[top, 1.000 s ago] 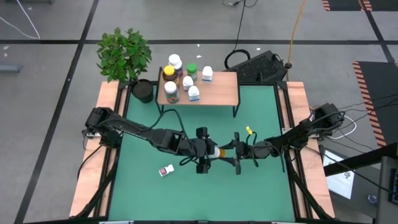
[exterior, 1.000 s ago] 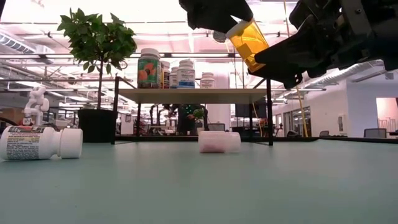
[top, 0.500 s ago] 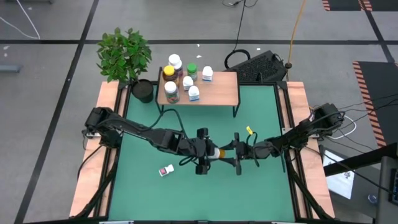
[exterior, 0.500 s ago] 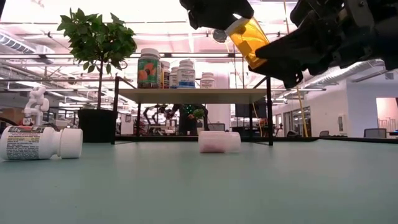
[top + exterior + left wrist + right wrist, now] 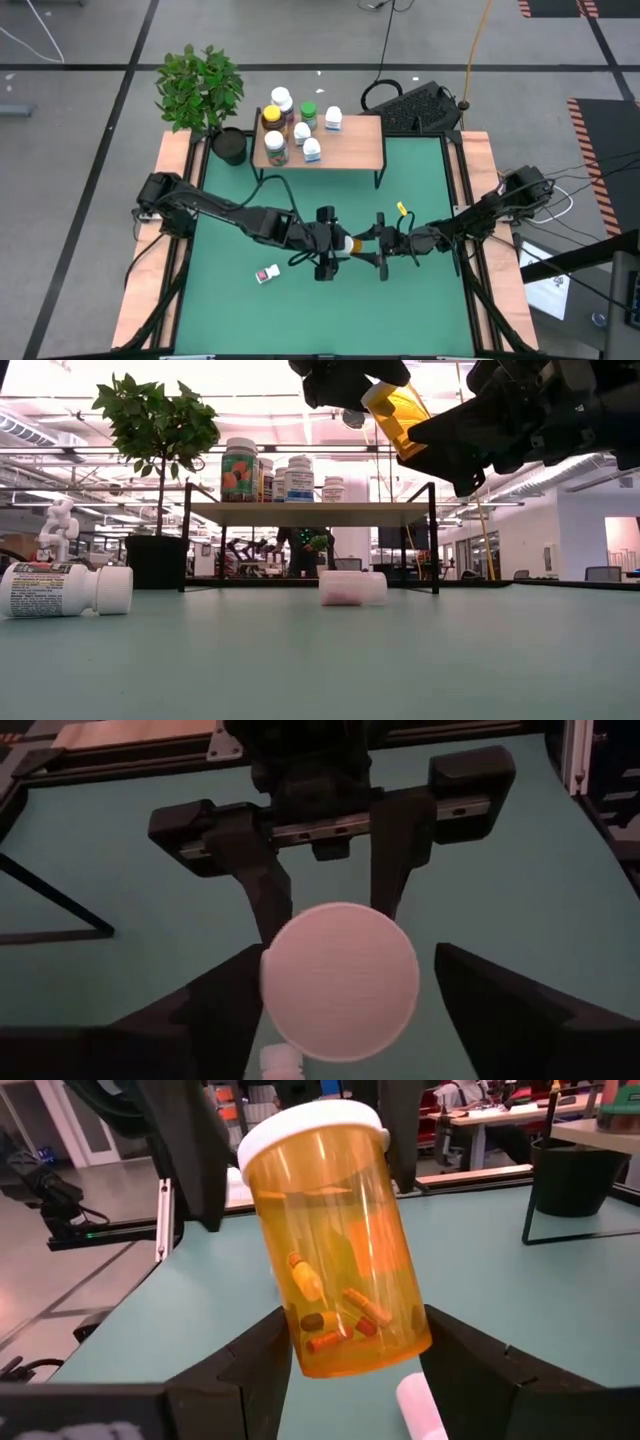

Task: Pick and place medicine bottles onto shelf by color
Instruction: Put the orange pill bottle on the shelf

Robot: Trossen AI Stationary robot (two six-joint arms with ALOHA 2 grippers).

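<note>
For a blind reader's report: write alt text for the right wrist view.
A clear amber plastic pill bottle with a white cap, holding a few capsules, tilts between the right gripper's dark fingers above the green table. The left gripper's dark fingers flank its cap.

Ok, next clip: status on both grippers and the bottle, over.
Right gripper shut on amber bottle, raised mid-table. Left gripper open around its white cap. Shelf half free; two bottles lie below on the mat.

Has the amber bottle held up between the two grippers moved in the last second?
Yes, slightly: in the low view the amber bottle has risen a little, away from the shelf top.
</note>
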